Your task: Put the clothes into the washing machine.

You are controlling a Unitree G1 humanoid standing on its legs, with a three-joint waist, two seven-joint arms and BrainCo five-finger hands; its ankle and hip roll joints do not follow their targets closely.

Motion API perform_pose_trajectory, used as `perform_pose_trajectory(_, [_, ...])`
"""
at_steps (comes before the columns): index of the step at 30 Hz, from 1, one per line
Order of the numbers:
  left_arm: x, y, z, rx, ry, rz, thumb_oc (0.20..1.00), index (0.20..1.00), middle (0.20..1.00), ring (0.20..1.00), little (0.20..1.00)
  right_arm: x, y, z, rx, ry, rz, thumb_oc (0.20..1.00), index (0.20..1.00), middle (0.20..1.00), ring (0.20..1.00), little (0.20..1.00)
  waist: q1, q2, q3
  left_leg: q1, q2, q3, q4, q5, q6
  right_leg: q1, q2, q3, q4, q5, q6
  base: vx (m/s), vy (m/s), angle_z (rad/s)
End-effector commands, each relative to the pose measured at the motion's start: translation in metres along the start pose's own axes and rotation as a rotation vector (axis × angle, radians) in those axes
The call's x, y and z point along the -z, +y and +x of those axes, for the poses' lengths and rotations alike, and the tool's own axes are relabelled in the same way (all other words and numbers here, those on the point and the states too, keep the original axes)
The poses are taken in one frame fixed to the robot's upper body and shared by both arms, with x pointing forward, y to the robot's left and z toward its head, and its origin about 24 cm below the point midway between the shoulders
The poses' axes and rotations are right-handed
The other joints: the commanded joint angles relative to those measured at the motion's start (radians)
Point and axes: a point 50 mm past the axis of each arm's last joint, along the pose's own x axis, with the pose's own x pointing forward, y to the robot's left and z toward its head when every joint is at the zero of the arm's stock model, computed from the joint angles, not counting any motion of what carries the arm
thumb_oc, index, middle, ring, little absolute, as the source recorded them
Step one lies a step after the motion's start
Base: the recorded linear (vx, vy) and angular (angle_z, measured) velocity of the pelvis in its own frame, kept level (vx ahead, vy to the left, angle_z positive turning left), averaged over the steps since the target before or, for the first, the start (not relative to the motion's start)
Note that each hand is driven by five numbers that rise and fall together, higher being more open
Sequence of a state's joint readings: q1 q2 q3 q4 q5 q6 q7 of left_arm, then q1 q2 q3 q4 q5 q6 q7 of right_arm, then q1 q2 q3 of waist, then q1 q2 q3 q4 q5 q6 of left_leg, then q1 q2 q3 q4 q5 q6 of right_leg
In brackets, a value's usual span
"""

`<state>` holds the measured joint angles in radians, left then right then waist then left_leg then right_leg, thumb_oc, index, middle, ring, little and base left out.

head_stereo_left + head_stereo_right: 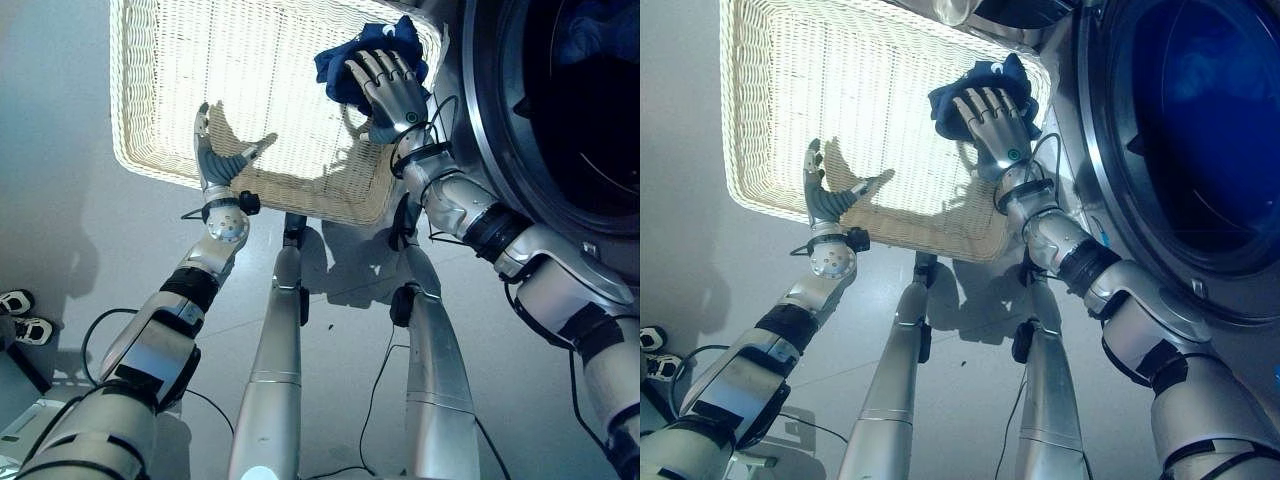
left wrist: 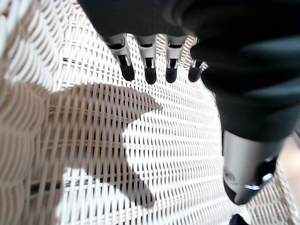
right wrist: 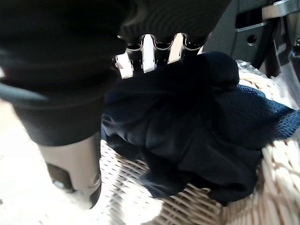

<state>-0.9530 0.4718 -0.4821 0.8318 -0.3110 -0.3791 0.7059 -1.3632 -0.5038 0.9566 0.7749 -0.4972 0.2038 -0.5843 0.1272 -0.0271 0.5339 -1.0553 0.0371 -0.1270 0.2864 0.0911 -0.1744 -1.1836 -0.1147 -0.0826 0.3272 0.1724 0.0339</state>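
Observation:
A dark blue garment (image 1: pixel 400 40) lies bunched in the far right corner of the white wicker basket (image 1: pixel 150 170), partly over its rim. My right hand (image 1: pixel 395 95) rests on top of it, open. Its fingers (image 1: pixel 985 105) are spread across the cloth and press into it, and the thumb (image 3: pixel 77 173) stands apart from the garment (image 3: pixel 187 131). My left hand (image 1: pixel 215 160) hovers open over the basket's bare weave near the front rim, with its fingers (image 2: pixel 150 70) straight and nothing in them. The washing machine (image 1: pixel 520 120) stands just right of the basket with its round opening dark. Blue cloth (image 1: pixel 1200 70) shows inside the drum.
The basket (image 1: pixel 750 200) stands on a grey floor and its right side is close against the machine's front. A pair of white shoes (image 1: pixel 20 315) sits at the far left on the floor. A metal part (image 3: pixel 276 9) of the machine is just beyond the garment.

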Motion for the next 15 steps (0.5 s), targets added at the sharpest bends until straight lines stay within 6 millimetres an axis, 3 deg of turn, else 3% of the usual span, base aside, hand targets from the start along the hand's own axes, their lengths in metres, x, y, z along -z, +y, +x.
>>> perform_pose_trajectory(1, [-0.013, -0.007, 0.005, -0.038, -0.012, -0.097, 1.0, 1.0, 1.0, 1.0, 1.0, 0.004, -0.012, 0.012, 0.052, 0.016, -0.057, 1.0, 1.0, 1.0, 1.0, 1.0, -0.019, 0.098, -0.014, -0.016, -0.151, 0.061, -0.054, 0.049, 0.124, 0.041, 0.068, -0.124, -0.005, -0.022, 0.082, 0.01, 0.001, 0.06])
perform_pose_trajectory(15, [-0.02, -0.019, -0.001, -0.002, -0.038, -0.141, 1.0, 1.0, 1.0, 1.0, 1.0, 0.055, -0.033, 0.018, 0.202, 0.189, -0.292, 1.0, 1.0, 1.0, 1.0, 1.0, 0.0, 0.123, -0.014, -0.023, -0.165, 0.051, -0.063, 0.056, 0.137, 0.033, 0.062, -0.129, -0.017, -0.003, 0.092, 0.01, 0.004, 0.04])
